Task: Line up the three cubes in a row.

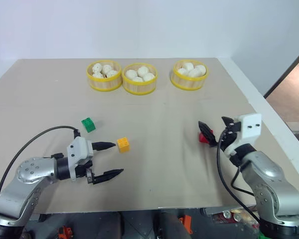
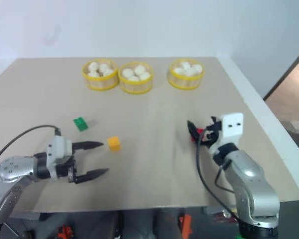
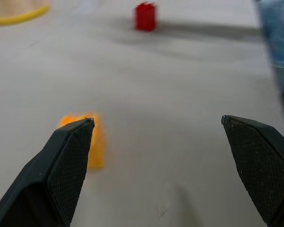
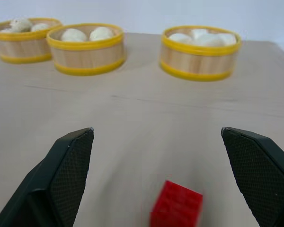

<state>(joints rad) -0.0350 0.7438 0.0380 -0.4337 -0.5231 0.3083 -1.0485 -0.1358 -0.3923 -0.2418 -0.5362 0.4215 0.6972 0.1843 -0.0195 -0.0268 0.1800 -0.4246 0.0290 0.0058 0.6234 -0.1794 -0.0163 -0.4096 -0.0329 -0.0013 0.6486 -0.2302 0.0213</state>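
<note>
On the tabletop (image 1: 154, 164) the green cube (image 1: 88, 124) and the yellow-orange cube (image 1: 123, 144) lie near each other on the robot's left, with the red cube (image 1: 206, 138) well apart on its right. The left gripper (image 1: 112, 159) gapes wide beside the yellow-orange cube (not touching it). The right gripper (image 1: 213, 124), equally wide and empty, hovers just over the red cube.

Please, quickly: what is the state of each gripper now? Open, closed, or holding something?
Left gripper: open, empty, beside the small yellow-orange studded plastic cube.
Right gripper: open, empty, the small red studded plastic cube before it.
</note>
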